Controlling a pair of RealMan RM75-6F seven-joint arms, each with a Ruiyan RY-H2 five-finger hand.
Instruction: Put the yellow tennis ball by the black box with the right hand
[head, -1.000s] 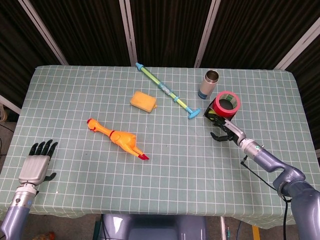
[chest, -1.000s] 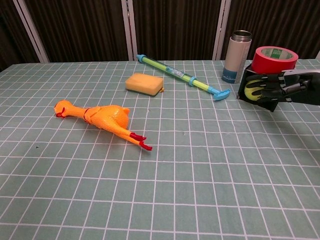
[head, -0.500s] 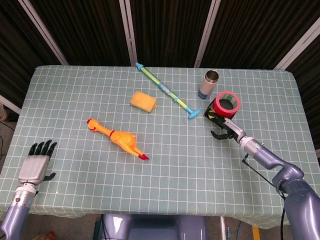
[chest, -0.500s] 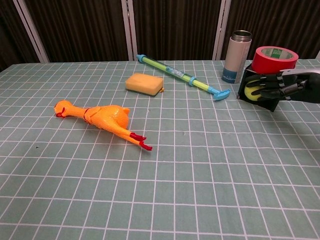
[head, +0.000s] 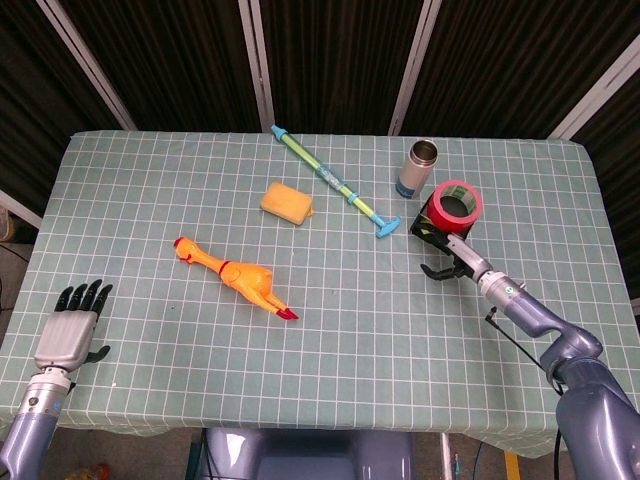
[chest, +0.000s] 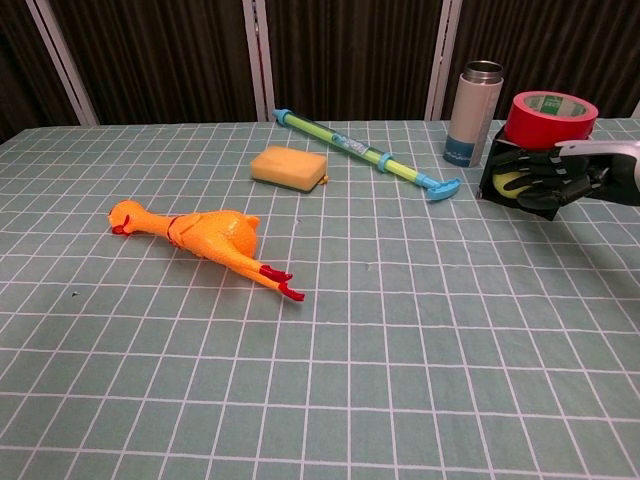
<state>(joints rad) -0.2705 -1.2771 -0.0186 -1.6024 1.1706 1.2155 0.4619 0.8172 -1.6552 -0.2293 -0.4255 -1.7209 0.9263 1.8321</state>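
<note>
At the near left the left hand (head: 70, 325) rests idle, fingers apart and holding nothing. On the far right of the tabletop (chest: 400, 330) the right hand (chest: 545, 180) curls around the yellow tennis ball (chest: 512, 182), pressed against the black box (chest: 492, 180). Placement looks nearly done; release comes next. The hand has crept closer to the box.
</note>
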